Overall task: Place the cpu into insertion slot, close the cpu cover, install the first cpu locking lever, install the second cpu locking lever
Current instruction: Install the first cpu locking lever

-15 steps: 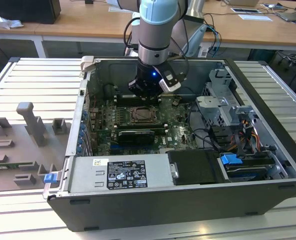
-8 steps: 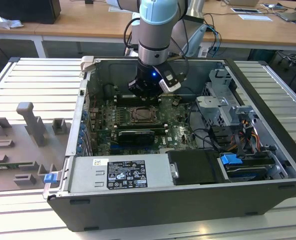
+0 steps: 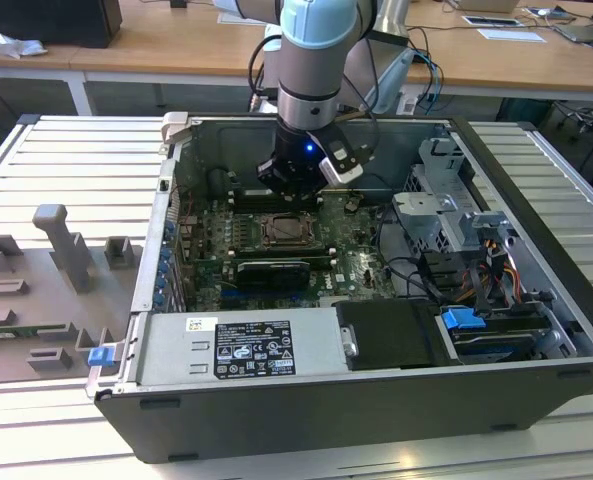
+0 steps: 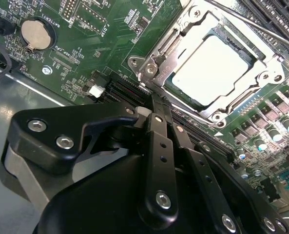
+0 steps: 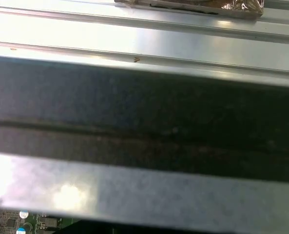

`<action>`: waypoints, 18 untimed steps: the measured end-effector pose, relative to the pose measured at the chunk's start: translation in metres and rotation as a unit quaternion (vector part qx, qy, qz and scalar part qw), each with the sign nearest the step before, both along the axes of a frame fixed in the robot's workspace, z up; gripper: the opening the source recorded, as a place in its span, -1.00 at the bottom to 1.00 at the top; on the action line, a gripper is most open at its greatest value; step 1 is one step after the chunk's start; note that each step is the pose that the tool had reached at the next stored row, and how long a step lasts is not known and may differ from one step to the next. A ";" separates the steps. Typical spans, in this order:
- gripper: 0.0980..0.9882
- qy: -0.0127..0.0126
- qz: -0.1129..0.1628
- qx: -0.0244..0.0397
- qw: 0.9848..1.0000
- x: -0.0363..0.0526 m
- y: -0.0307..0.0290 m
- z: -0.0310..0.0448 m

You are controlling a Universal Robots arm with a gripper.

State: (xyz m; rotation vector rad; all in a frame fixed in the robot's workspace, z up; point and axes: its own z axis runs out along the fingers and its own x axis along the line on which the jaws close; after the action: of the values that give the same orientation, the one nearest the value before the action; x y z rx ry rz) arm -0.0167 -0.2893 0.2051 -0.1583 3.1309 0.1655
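Observation:
The cpu point(image 4: 215, 68) lies flat in the insertion slot point(image 4: 149, 61), its pale metal top showing through the cut-out of the cpu cover point(image 4: 241, 100), which is down over it. A thin metal lever rod point(image 4: 254, 25) runs along the far side of the socket. My gripper point(image 4: 148, 97) is shut with nothing between its black fingers point(image 4: 159, 141), and its tip hovers just beside the socket. In the exterior view the gripper point(image 3: 294, 182) hangs just behind the insertion slot point(image 3: 288, 231) on the green motherboard point(image 3: 356, 250).
The open computer case point(image 3: 166, 200) walls in the board. Black memory slots point(image 4: 276, 14), a coin battery point(image 4: 36, 31) and cables point(image 3: 416, 270) surround the socket. A drive cage point(image 3: 446, 210) stands at the exterior view's right. Grey fixtures point(image 3: 61, 245) sit outside on the ribbed table point(image 5: 144, 34).

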 end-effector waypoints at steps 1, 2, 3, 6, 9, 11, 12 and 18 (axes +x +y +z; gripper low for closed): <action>-0.98 0.000 0.000 0.000 1.000 0.0001 0.0000 0.0000; -0.98 0.000 0.000 0.000 1.000 0.0001 0.0000 0.0000; -0.98 0.000 0.000 0.000 1.000 0.0002 0.0000 -0.0001; -0.98 0.000 0.000 -0.004 1.000 0.0005 -0.0001 -0.0010; -0.98 0.000 0.000 -0.006 1.000 0.0006 0.0000 -0.0024; -0.98 0.000 0.000 -0.007 1.000 0.0006 0.0000 -0.0034; -0.98 0.000 0.000 -0.007 1.000 0.0006 0.0000 -0.0036; -0.98 0.000 0.000 -0.007 1.000 0.0007 0.0001 0.0030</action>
State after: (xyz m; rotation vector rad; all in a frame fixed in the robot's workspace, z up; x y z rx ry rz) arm -0.0161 -0.2893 0.2081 -0.1587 3.1323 0.1451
